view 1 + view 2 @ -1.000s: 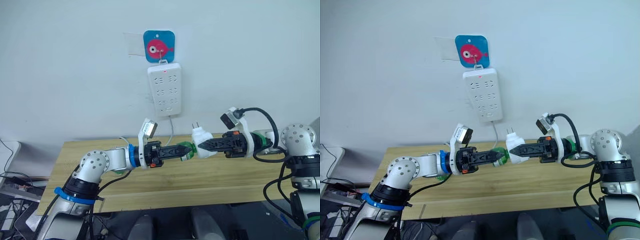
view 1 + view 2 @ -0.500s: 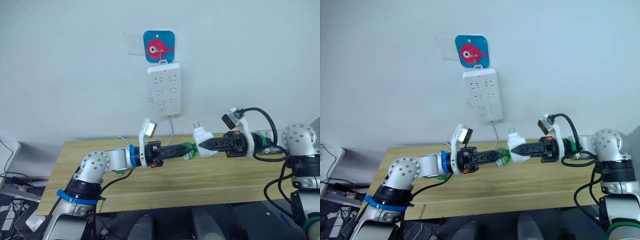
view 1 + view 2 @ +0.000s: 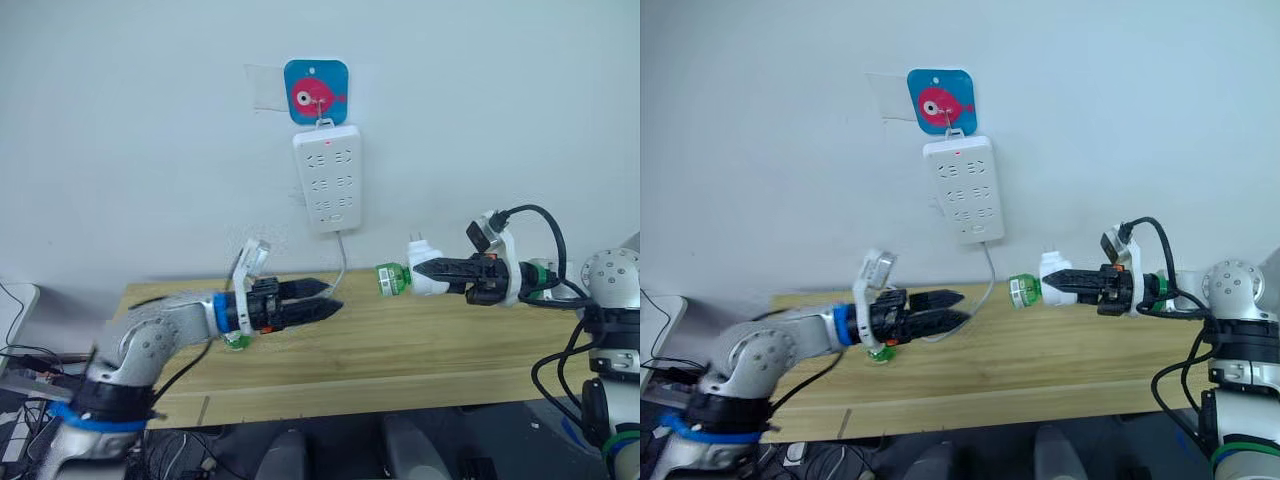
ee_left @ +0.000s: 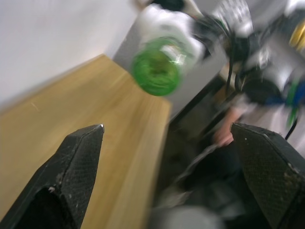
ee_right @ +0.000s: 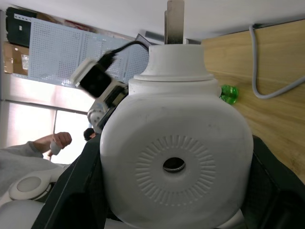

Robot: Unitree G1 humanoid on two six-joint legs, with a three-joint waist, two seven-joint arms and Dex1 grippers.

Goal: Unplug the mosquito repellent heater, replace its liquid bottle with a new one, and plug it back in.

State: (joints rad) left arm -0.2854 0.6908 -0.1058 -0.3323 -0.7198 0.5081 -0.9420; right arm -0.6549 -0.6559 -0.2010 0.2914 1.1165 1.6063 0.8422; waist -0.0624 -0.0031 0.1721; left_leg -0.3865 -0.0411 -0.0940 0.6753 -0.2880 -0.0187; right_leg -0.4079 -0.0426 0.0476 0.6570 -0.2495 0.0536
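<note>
The heater (image 3: 428, 276) sits right of centre in the left eye view, unplugged and held in the air above the table (image 3: 400, 350) by the right gripper (image 3: 432, 270), whose black fingers are clamped on its white body. A green bottle (image 3: 390, 279) is fitted in the end that faces the frame's left, and the prongs stick up from the body. In the right wrist view the heater's round vent hole faces the camera.

The left gripper (image 3: 328, 296) is left of centre, well apart from the bottle, its fingers spread and holding nothing — the left wrist view shows a wide gap between them. Another green bottle (image 3: 236, 341) (partly hidden by the left arm) rests on the table under that arm.

High on the wall, upper centre, hangs the strip (image 3: 328, 178), its cord (image 3: 343, 262) dropping to the table.
</note>
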